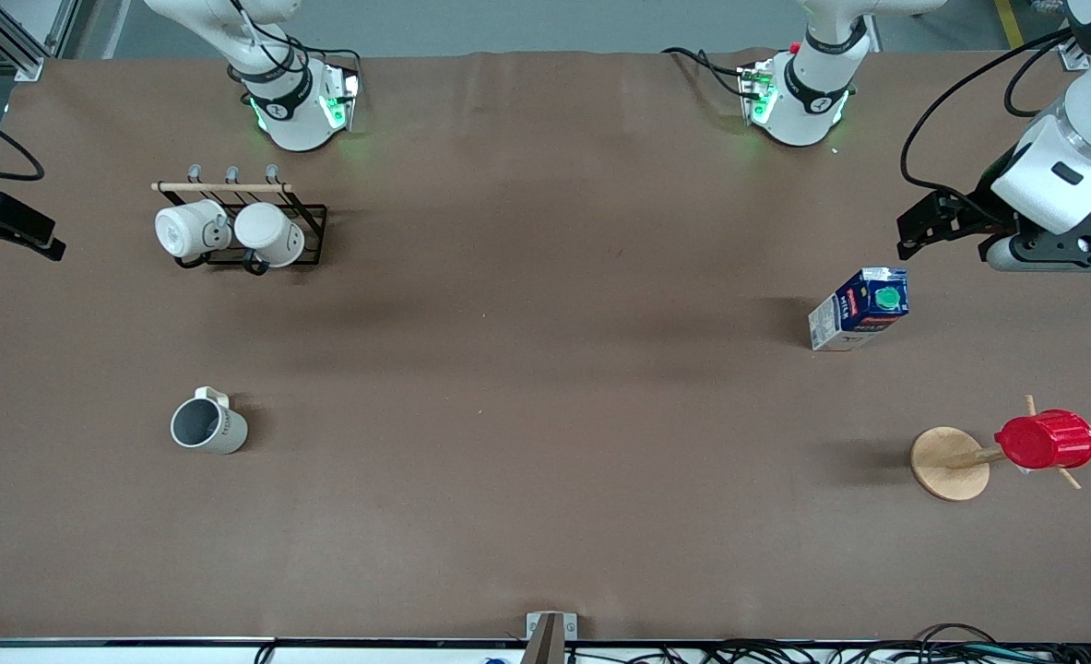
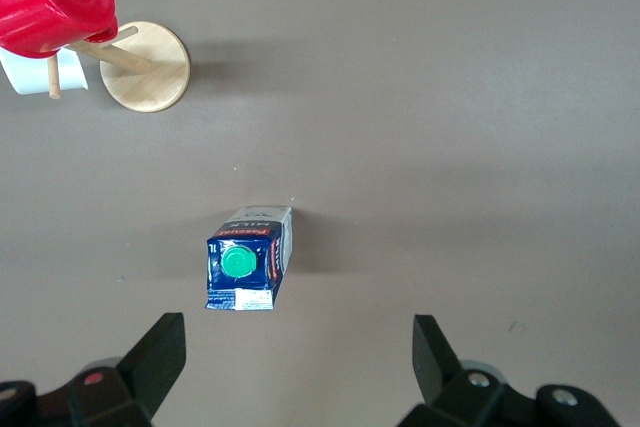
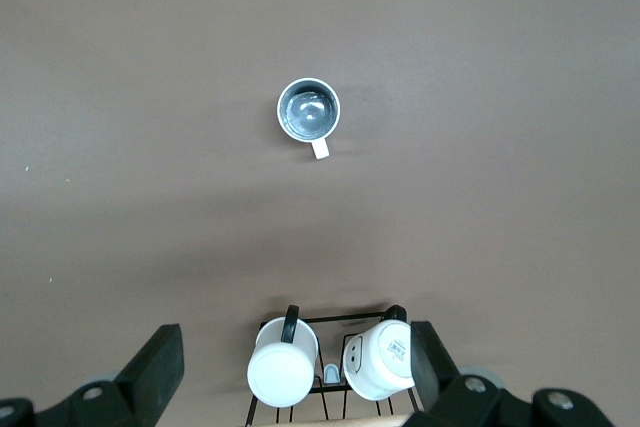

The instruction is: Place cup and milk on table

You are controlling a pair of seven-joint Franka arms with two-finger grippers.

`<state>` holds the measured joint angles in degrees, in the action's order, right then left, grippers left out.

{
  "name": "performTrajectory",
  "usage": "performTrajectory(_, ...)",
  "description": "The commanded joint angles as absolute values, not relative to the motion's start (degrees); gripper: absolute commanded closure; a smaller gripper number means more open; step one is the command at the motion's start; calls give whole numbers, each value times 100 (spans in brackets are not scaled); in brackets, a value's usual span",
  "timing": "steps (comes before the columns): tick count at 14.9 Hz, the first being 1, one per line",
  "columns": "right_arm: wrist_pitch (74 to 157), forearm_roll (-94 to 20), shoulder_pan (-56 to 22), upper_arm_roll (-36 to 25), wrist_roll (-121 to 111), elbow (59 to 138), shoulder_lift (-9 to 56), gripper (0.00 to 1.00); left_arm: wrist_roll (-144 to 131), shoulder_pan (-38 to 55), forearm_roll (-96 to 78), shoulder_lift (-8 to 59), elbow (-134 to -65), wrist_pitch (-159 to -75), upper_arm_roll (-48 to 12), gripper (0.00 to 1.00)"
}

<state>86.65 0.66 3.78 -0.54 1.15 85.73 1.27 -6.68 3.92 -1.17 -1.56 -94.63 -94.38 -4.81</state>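
Observation:
The cream-beige cup (image 1: 208, 426) stands upright on the brown table (image 1: 545, 387) toward the right arm's end. It also shows in the right wrist view (image 3: 308, 112), grey inside. The dark blue milk (image 1: 859, 308) with its green cap stands upright toward the left arm's end, and shows in the left wrist view (image 2: 245, 262). My left gripper (image 1: 946, 226) (image 2: 300, 342) is open and empty, raised over the table beside the milk. My right gripper (image 1: 5, 226) (image 3: 293, 357) is open and empty, raised near the mug rack.
A black wire rack (image 1: 241, 226) holds two white mugs (image 3: 283, 375) near the right arm's base, farther from the front camera than the cup. A red ribbed cup (image 1: 1046, 440) hangs on a wooden peg stand (image 1: 949, 464), nearer the front camera than the milk.

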Motion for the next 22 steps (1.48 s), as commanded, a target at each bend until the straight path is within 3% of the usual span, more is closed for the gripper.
performTrajectory(1, 8657, -35, 395, -70, 97, 8640, 9, 0, -624, 369, -141, -246, -9483, -9378, -483, 0)
performTrajectory(14, 8640, -79, 404, -167, 26, 8640, 9, 0, -625, 168, -132, 8, -9579, -9544, -439, 0)
performTrajectory(22, 8631, -79, 413, -176, -192, 8640, 9, 0, -624, -237, -44, -70, -11292, -11098, -457, 0)
